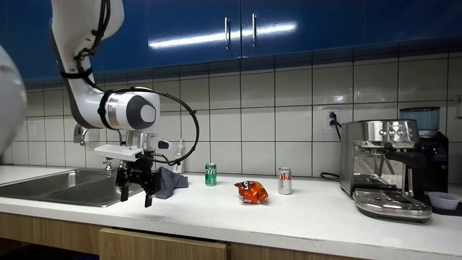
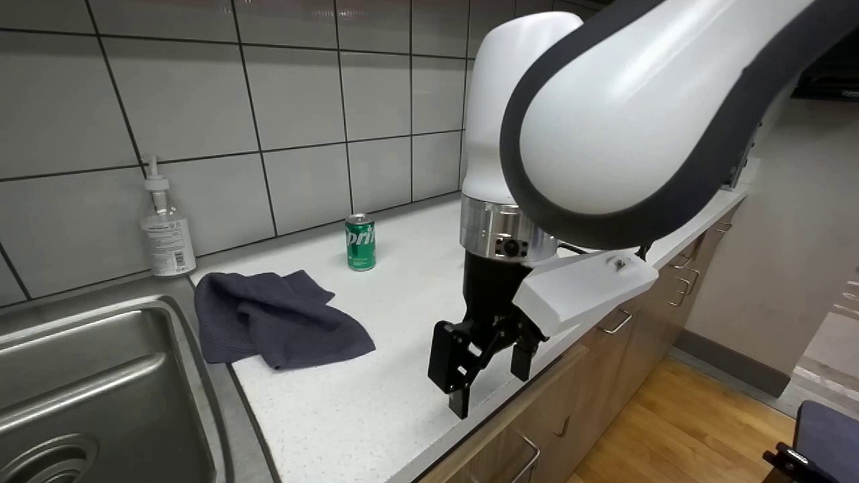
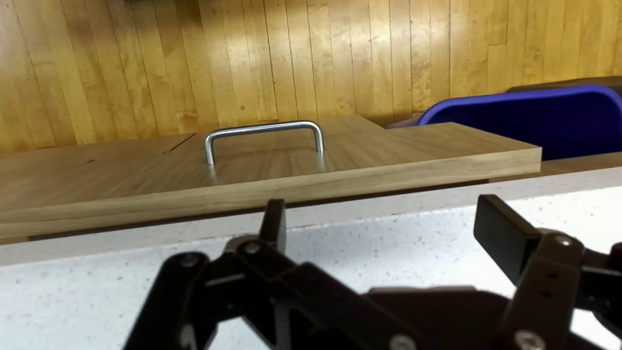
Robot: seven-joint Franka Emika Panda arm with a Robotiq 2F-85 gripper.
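Tool [image 3: 381, 221]: fingers spread wide, nothing between them, hanging above the desk [image 1: 202, 215] by its front lip; no contact that you can see
Handle [image 3: 265, 129]: metal bar on the drawer front [image 1: 162, 245], about 10 o'clock from your fingertips in the wrist view
Drawer gap: dark slot behind the top edge; drawer front looks slightly proud of the desk lip, about 5 o'clock of your tool in an exterior view
Lip clearance: go slow, lip and drawer edge look close under your fingers; if you lower, ease out toward 12 o'clock of the wrist view beforehand, or a fingertip could clip wood
Bar angle: bar runs roughly along your finger spread, so straddling it would likely need a quarter turn
Towel [image 2: 282, 322]: grey, rumpled, on the desk by the sink [image 2: 100, 335], between 9 and 10 o'clock of your tool in an exterior view
3 o'clock side: green can [image 1: 210, 174], orange snack bag [image 1: 254, 193], silver can [image 1: 284, 182], all well apart from your tool
Arm [image 1: 85, 104]: bent, reaches in from about 11 o'clock in an exterior view
Wrist [image 1: 141, 140]: points down, fingers toward 6 o'clock in both exterior views
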